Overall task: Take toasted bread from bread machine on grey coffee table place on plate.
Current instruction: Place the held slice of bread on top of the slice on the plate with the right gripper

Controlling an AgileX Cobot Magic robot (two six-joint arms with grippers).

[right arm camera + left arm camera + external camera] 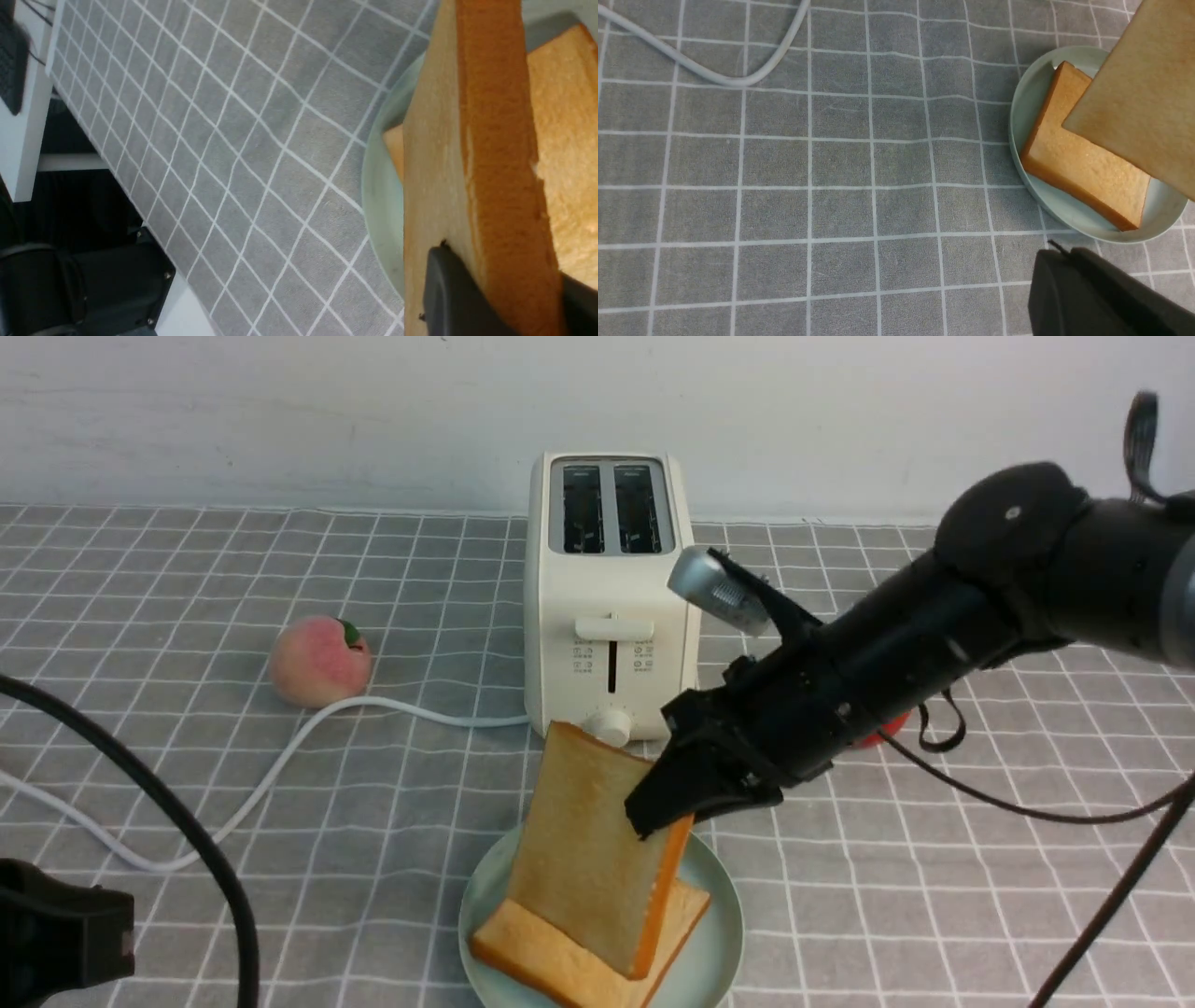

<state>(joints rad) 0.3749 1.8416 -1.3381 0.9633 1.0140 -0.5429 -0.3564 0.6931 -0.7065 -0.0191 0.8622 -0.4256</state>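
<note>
Pinches a toast [583,859] by its crust in the right gripper [667,812], jaws slightly apart, tilted over the second toast [551,957] lying flat on the plate [721,943] before the toaster [611,597]. Holds the left gripper [65,929] closed.

Matte black right arm [934,635] and right hand [667,823], rounded joint, silver wrist camera [714,586], black cables [198,845].

Peach [319,663], pink with green leaf, left of centre. Sliver of something red [885,732], mostly hidden, right of centre. White wall [280,411] across the top of the frame.
</note>
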